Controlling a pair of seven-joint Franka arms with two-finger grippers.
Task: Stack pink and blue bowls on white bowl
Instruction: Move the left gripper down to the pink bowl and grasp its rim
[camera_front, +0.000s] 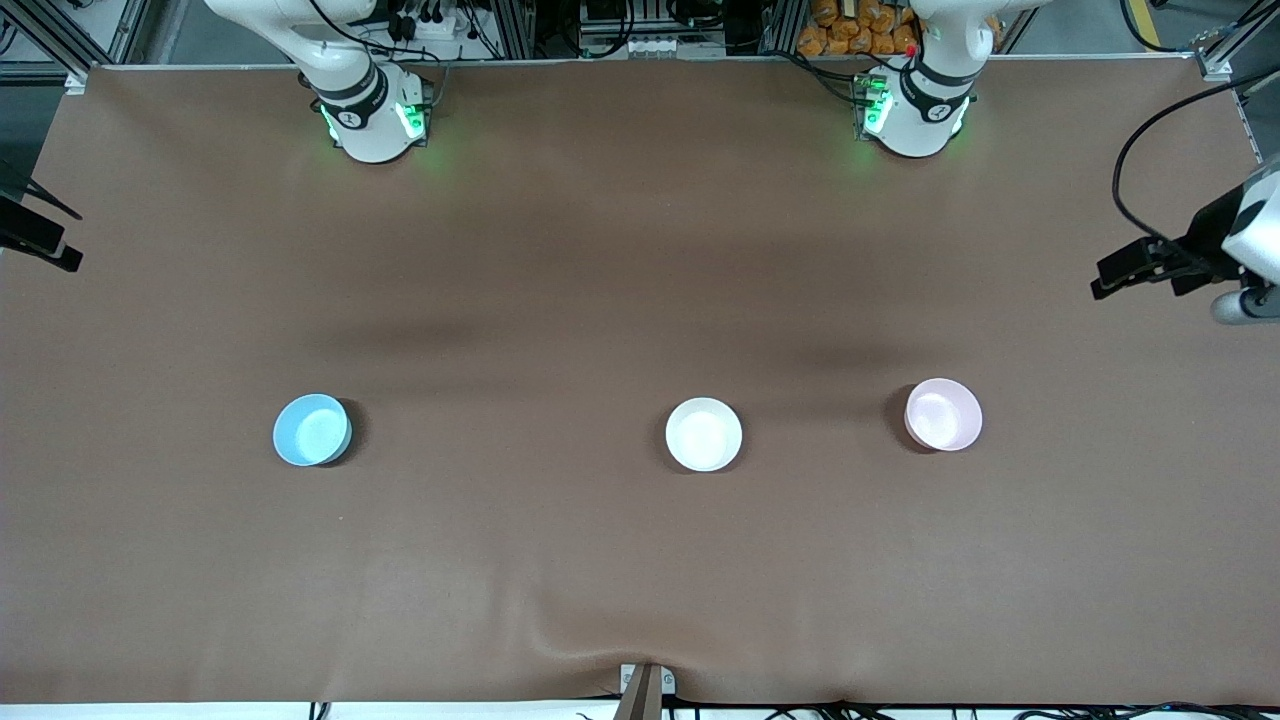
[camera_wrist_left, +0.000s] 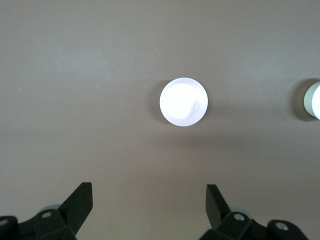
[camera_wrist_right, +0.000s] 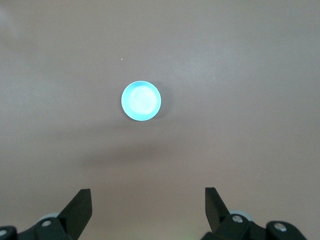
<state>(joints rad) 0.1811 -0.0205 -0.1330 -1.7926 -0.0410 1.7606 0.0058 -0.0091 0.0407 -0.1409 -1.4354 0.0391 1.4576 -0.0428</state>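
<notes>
Three bowls stand upright in a row on the brown table (camera_front: 640, 560), each well apart from the next and none stacked. The white bowl (camera_front: 704, 434) sits near the middle of the row; the blue bowl (camera_front: 312, 430) lies toward the right arm's end of the table, and the pink bowl (camera_front: 943, 414) toward the left arm's end, a little farther from the front camera than the other two. All three are empty. Both arms rise from their bases at the edge of the table farthest from the front camera and pass out of the front view. Both grippers show at the side edges of that view. The left gripper (camera_wrist_left: 149, 207) is raised high over the table, pointing straight down, with the pink bowl (camera_wrist_left: 183, 102) in its wrist view and the edge of the white bowl (camera_wrist_left: 314, 100) at the frame's border. Its fingers (camera_wrist_left: 80, 202) are spread wide and hold nothing. The right gripper (camera_wrist_right: 148, 207) is likewise raised high and pointing down, with the blue bowl (camera_wrist_right: 141, 101) in its wrist view. Its fingers (camera_wrist_right: 214, 204) are also spread wide and hold nothing. Neither gripper touches any bowl.
</notes>
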